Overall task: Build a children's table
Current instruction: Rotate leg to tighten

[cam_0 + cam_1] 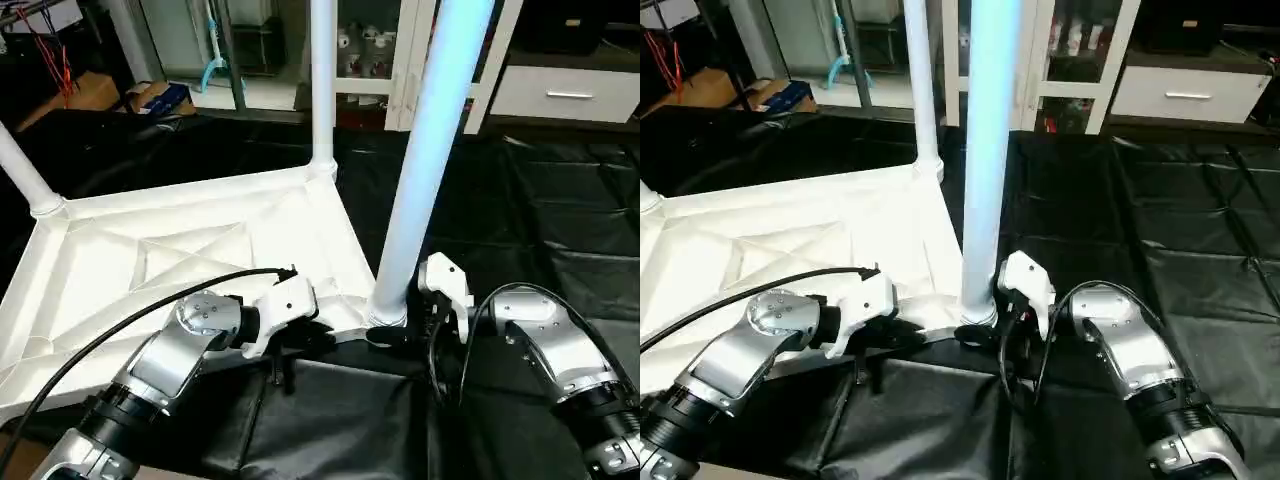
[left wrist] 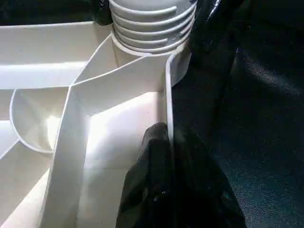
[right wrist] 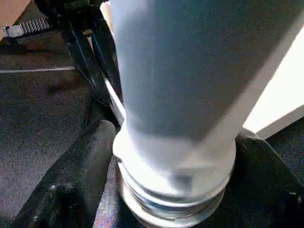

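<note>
The table top [image 1: 180, 260] is laid upside down on a black sheet [image 1: 560, 230], ribbed underside up, so that the corner sockets can be reached from above. It takes up the left half of the head view, from about nine o'clock to the centre. Three legs are stood in sockets: one at the far corner [image 1: 322, 80], one at the left corner [image 1: 22, 170], and the near leg [image 1: 430, 150] just right of centre.

The left gripper [image 1: 292, 352] is set at six o'clock on the near rim, its fingers [image 2: 156, 190] closed together over the thin edge wall, judged to steady the top against turning. The right gripper [image 1: 400, 335] is placed around the base of the near leg, a finger [image 3: 71, 185] on each side of the collar and close against it, apparently so that the leg can be screwed in.

The threads at that socket are partly exposed in the left wrist view, so the leg is judged not fully seated. The fourth corner is cut off at the lower left, and the leg tops are cropped. Whether the right fingers truly press the collar cannot be made out.
</note>
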Robot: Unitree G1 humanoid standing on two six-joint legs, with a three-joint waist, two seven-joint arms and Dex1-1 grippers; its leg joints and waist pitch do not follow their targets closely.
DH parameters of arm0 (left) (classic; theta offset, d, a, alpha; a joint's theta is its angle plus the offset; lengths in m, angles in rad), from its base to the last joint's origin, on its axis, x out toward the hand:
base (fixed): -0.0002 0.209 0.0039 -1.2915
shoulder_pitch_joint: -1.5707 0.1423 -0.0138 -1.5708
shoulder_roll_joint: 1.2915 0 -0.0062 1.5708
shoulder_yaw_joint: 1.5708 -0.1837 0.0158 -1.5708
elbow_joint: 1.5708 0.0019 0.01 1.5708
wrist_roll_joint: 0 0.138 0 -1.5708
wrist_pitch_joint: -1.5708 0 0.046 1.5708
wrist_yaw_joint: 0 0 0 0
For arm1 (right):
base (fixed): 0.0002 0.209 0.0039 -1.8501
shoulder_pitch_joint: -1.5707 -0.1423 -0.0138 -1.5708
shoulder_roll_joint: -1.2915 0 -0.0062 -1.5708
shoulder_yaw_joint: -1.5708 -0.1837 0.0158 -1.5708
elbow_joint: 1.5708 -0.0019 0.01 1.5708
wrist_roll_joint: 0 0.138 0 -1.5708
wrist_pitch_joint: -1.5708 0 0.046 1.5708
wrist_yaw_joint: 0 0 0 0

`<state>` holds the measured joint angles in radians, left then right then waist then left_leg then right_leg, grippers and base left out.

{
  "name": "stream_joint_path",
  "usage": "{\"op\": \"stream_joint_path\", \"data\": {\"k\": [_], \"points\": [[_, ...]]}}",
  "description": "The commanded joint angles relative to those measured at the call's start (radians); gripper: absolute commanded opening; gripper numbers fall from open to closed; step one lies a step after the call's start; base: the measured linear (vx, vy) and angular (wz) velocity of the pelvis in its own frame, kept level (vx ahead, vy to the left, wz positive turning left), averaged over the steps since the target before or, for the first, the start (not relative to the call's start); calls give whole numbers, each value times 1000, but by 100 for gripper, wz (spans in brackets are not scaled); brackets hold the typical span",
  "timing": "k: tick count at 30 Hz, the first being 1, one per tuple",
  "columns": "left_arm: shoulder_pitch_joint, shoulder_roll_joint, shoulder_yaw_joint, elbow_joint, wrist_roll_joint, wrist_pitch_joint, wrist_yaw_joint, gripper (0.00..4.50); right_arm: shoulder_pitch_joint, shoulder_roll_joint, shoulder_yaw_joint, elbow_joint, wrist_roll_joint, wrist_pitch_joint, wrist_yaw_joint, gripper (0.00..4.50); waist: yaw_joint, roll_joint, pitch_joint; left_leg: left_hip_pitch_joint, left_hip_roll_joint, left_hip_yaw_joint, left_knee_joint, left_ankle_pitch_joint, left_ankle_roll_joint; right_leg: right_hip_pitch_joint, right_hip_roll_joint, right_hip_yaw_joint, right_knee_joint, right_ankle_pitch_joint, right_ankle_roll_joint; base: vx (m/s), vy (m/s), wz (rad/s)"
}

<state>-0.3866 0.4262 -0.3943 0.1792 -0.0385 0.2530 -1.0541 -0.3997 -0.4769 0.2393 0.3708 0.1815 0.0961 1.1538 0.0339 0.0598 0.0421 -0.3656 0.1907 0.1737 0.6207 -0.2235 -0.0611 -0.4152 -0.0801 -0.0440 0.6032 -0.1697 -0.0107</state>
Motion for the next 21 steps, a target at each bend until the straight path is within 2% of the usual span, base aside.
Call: {"op": "stream_joint_path", "data": {"k": [1,6,8,11,13,17,21], "points": [[-3,5,-6,-18,3,-14,-8,0,-19,7,-8,11,0,-9,4,356,-4,-16,-64,4,31,-2,-73,-82,113,59,-47,30,-52,-98,-278,0,0,0],[-1,4,-8,-20,2,-12,-12,0,-11,10,-18,13,10,-23,9,356,-4,-14,-65,5,31,-3,-72,-87,105,58,-46,30,-52,-101,-276,0,0,0],[-1,3,-8,-19,3,-12,-11,0,-8,13,-22,11,14,-25,5,328,-5,-12,-65,4,30,-3,-72,-88,106,59,-46,30,-52,-94,-278,0,0,0],[-1,2,-10,-16,5,-14,-8,0,-3,23,-31,11,22,-29,-4,318,-4,-12,-65,4,30,-3,-72,-93,105,58,-46,30,-52,-96,-278,0,0,0],[-2,1,-10,-15,5,-15,-7,0,-2,26,-35,13,23,-31,-7,289,-5,-12,-65,4,30,-3,-72,-96,102,59,-46,30,-52,-100,-278,0,0,0],[1,-1,-9,-17,5,-10,-1,0,18,51,-52,3,47,-20,-28,275,-5,-12,-65,4,29,-2,-72,-101,100,58,-46,30,-53,-106,-276,0,0,0],[5,-2,-9,-19,5,-8,0,0,48,61,-45,-19,43,-23,-37,273,-6,-11,-62,5,30,-3,-76,-134,82,57,-46,31,-60,-162,-259,0,0,0]]}}
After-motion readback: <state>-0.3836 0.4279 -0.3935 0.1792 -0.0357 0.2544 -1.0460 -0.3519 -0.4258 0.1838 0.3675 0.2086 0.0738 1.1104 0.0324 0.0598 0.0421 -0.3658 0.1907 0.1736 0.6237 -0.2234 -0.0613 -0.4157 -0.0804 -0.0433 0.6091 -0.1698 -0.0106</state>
